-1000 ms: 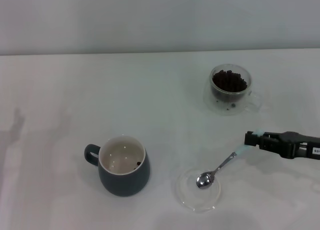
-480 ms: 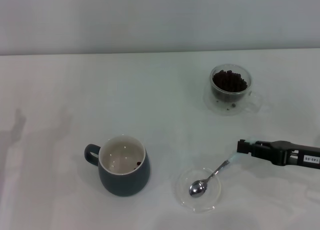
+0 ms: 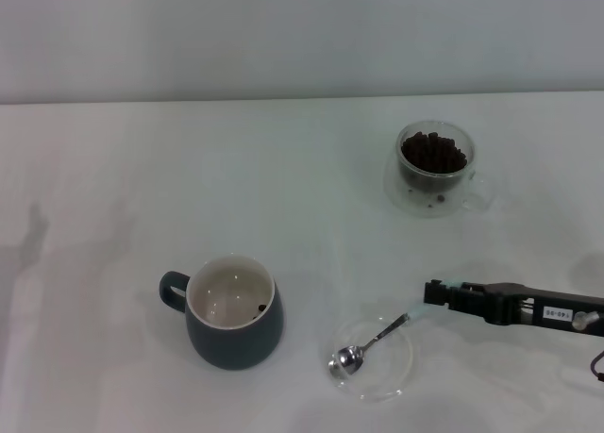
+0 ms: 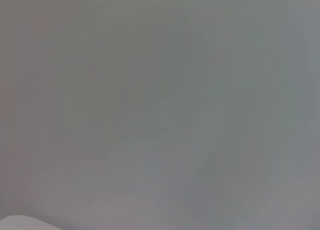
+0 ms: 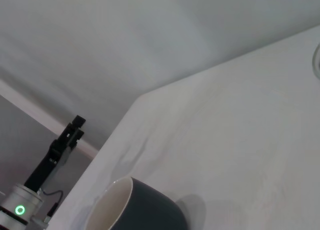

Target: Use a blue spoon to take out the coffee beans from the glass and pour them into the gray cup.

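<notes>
The gray cup [image 3: 233,312] stands at the front left, with one dark bean [image 3: 260,308] inside. It also shows in the right wrist view [image 5: 140,207]. The glass [image 3: 435,169] stands at the back right, filled with coffee beans [image 3: 433,152]. My right gripper [image 3: 436,291] reaches in from the right, low over the table, and is shut on the pale handle of the blue spoon [image 3: 379,337]. The spoon slants down to the left. Its empty metal bowl rests at the left rim of a flat clear dish [image 3: 394,369]. My left gripper [image 5: 76,126] is parked off the table's side.
The flat clear dish lies between the gray cup and my right gripper. The white table [image 3: 236,188] runs to a pale wall at the back.
My right gripper has moved left and toward the table's front with the spoon. The spoon's bowl has slid from the dish's middle to its left rim. The cup and glass have not moved.
</notes>
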Tool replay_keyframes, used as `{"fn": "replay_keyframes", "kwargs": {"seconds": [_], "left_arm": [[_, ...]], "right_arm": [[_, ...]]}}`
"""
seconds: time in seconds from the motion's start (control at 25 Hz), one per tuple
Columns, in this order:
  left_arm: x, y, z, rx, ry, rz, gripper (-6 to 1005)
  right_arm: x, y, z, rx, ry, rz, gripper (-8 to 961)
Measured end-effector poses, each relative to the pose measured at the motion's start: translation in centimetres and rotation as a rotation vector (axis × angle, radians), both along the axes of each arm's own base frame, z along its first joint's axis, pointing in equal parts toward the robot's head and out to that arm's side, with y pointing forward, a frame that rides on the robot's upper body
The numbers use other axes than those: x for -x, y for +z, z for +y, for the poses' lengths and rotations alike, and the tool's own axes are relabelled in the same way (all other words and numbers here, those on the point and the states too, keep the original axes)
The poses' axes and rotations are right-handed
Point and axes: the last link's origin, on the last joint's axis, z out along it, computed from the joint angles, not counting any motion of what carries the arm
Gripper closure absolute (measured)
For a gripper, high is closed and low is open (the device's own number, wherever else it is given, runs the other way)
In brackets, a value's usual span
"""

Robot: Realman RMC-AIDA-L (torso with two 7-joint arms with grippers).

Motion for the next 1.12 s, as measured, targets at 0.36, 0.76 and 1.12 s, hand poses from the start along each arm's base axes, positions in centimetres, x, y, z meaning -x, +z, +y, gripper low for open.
{"fn": "replay_keyframes", "kwargs": {"seconds": [0.36, 0.76, 1.12], "left_arm": [[0.0, 0.1, 0.1, -0.003, 0.000, 0.001, 123], [0.2, 0.2, 0.0, -0.009, 0.012, -0.002, 123], [0.3, 0.2, -0.2, -0.009, 0.015, -0.006, 124]], "right_arm": [[0.1, -0.5, 0.1, 0.004, -0.008, -0.008, 701], [-0.7, -0.1, 0.7, -0.036, -0.026, -0.055, 646], [-1.1, 1.6, 1.5, -0.109, -0.012, -0.084, 634]]}}
